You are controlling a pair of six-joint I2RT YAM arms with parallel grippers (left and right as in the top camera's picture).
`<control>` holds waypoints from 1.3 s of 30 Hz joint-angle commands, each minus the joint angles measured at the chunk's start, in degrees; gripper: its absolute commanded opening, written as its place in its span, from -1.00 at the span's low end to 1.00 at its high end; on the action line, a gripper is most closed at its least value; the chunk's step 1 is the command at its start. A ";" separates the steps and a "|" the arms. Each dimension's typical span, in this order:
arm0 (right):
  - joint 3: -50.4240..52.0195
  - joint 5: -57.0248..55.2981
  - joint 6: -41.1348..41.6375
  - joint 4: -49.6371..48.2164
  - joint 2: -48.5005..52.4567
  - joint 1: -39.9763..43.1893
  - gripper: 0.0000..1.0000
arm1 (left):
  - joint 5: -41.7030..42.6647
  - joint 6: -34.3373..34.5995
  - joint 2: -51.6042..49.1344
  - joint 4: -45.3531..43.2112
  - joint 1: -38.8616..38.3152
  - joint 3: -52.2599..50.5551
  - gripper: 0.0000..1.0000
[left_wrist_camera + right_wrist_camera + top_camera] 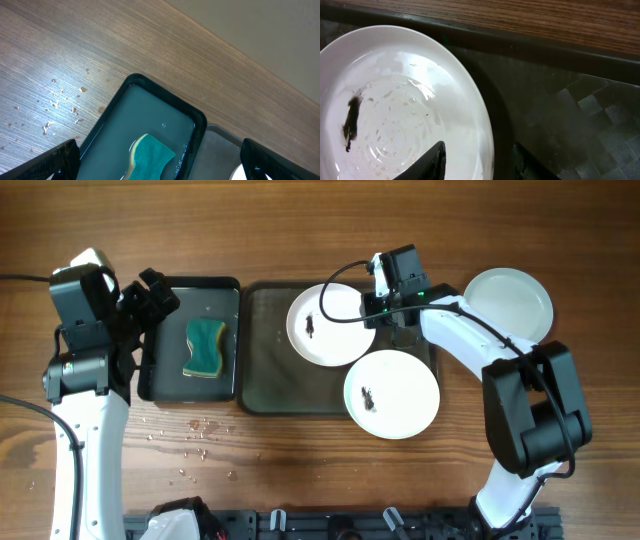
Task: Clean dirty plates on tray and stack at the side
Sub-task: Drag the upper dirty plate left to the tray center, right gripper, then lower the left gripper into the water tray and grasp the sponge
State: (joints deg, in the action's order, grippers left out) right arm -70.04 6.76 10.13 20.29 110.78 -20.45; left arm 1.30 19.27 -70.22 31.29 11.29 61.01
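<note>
Rim of the rear smeared plate (pixel 395 100) lies ungripped between the parted fingers (pixel 432 162) of the right gripper (pixel 479 150), while the wide-open left gripper (pixel 160 295) hangs well apart, near the sponge (pixel 205 348).

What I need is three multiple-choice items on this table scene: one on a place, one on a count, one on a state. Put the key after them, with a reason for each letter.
1. Where does the sponge lie?
A. on a plate
B. in the small black tray
C. on the bare wood

2. How many plates bear a black smear?
A. one
B. three
C. two

3. How is the left gripper?
A. open and empty
B. shut on the sponge
C. shut on a plate

Key:
1 B: the overhead view shows the sponge inside that tray.
2 C: the far-right plate looks clean, and the other two each carry a dark mark.
3 A: its fingers stand wide apart above the black tray, with nothing between them.
</note>
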 commanded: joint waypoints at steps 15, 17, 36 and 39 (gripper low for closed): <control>-0.57 0.70 -1.03 0.02 -0.52 -0.22 0.57 | 8.55 0.96 0.11 4.33 0.17 0.39 1.00; -0.57 0.70 -1.03 0.04 -0.52 -0.22 0.58 | 13.46 0.94 -0.02 8.98 0.17 0.37 1.00; -0.57 0.70 -0.96 -0.15 -0.52 -0.22 0.58 | 16.98 -12.85 -3.28 22.47 0.09 -1.36 1.00; -0.57 0.70 -0.96 -0.15 -0.52 -0.22 0.58 | 17.44 -12.83 -3.30 20.50 0.07 -1.36 1.00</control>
State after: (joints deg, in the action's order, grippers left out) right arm -70.04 7.03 9.28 20.27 110.78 -20.45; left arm 16.78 8.25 -73.30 53.32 11.33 60.18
